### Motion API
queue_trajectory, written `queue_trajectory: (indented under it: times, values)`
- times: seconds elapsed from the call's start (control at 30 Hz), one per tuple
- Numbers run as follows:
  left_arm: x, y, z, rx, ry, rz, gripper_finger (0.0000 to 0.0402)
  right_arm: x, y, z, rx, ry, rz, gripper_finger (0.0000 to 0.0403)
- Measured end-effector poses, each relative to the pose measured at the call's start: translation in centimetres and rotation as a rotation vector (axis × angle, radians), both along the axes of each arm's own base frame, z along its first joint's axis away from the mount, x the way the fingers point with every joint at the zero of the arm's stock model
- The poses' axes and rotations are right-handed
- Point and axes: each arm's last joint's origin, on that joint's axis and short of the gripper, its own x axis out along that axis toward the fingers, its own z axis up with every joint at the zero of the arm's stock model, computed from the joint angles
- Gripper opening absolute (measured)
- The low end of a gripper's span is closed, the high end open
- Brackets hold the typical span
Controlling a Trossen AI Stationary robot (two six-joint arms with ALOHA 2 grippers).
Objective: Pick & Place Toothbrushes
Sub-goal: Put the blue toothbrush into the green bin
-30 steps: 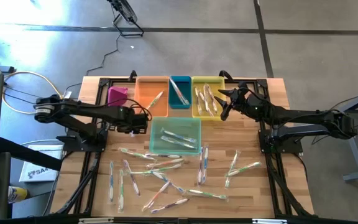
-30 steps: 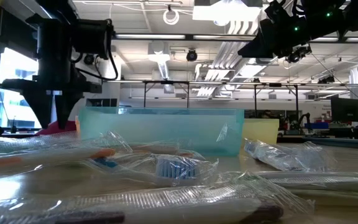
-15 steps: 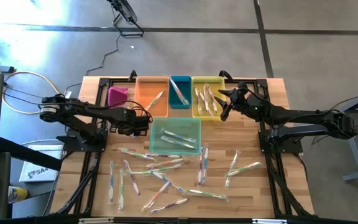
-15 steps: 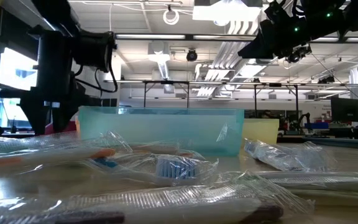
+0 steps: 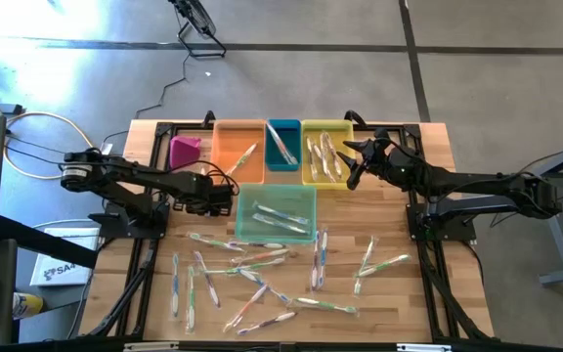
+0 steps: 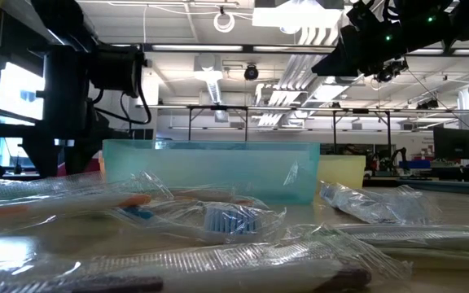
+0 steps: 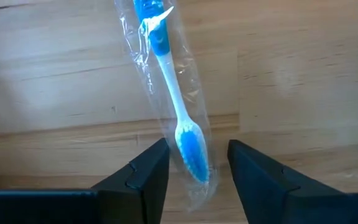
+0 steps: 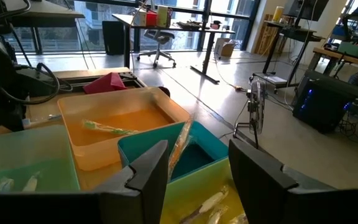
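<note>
High view looks straight down, far off, whole wooden table mid-frame. Low view sits at tabletop level, facing across into the room, wrapped toothbrushes very close, light-green bin mid-frame. Left wrist view faces down, close on wood with a blue toothbrush. Right wrist view faces across the bins; orange bin shared with high view.
</note>
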Motion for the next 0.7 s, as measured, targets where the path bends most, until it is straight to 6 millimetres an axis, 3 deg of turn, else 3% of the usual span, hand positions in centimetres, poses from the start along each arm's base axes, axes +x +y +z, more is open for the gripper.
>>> queue_trajectory:
  times: [0.4, 0.7]
  values:
    - [0.09, 0.0, -0.01, -0.002, -0.01, 0.006, 0.0051, 0.0, 0.0, 0.0, 0.0, 0.0, 0.0, 0.0161]
    - [-0.59, -0.09, 0.22, -0.015, 0.032, 0.003, 0.0044, 0.0, 0.0, 0.0, 0.0, -0.001, 0.0, 0.0161]
